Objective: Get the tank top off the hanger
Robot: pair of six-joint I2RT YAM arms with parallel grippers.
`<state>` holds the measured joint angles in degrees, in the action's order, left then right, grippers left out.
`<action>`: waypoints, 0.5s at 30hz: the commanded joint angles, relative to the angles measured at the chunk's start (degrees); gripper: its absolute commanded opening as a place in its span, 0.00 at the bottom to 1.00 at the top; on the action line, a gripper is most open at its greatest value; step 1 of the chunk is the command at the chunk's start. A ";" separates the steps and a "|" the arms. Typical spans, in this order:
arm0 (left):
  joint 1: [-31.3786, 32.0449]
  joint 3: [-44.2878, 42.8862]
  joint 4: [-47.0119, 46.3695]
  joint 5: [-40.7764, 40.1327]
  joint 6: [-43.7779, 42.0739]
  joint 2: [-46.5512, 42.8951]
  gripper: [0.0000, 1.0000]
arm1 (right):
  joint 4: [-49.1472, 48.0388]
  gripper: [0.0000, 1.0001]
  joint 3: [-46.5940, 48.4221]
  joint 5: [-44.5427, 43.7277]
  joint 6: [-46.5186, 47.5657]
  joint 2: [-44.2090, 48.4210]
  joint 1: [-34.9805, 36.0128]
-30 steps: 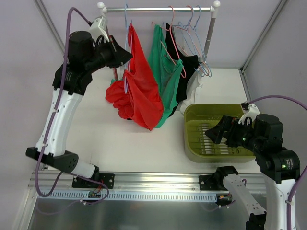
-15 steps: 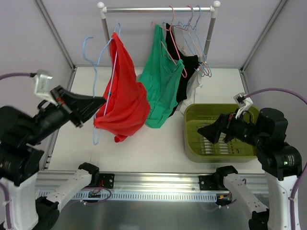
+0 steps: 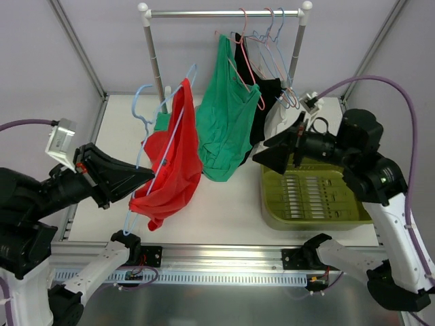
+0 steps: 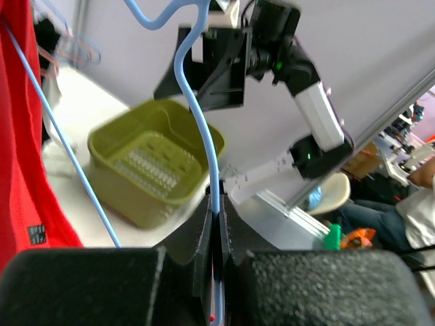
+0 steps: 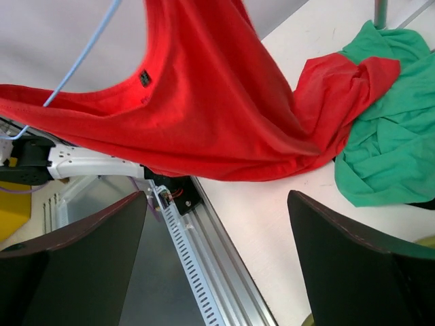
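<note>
My left jaws are clamped on the wire of the pale-blue hanger (image 4: 215,170). The red tank top (image 3: 175,159) hangs draped from it, above the worktop (image 3: 224,197). My right jaws stand apart, pointed toward the tank top but not touching it.

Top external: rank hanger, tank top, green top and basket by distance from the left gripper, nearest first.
1. hanger: clamped in the left gripper itself.
2. tank top: draped on the hanger, just right of the gripper.
3. green top: hanging from the rail, further right and back.
4. basket: far right side.
</note>
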<state>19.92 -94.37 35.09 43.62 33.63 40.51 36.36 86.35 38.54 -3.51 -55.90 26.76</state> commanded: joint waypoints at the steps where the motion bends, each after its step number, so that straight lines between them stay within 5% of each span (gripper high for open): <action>1: 0.38 4.61 -2.22 3.75 3.99 -1.04 0.00 | -5.24 0.90 1.72 -12.66 2.97 -2.81 8.46; 6: 0.38 11.20 -2.22 4.29 6.53 -3.24 0.00 | -7.62 0.90 -0.12 -21.83 4.55 -6.75 18.30; 15: 0.38 20.36 -2.13 3.40 9.97 -8.96 0.00 | -9.81 0.85 0.05 -29.67 5.44 -14.06 24.30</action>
<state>19.92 -74.91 36.40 45.19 41.10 32.51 30.68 85.56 12.82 0.36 -68.31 49.82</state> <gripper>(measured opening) 0.022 0.854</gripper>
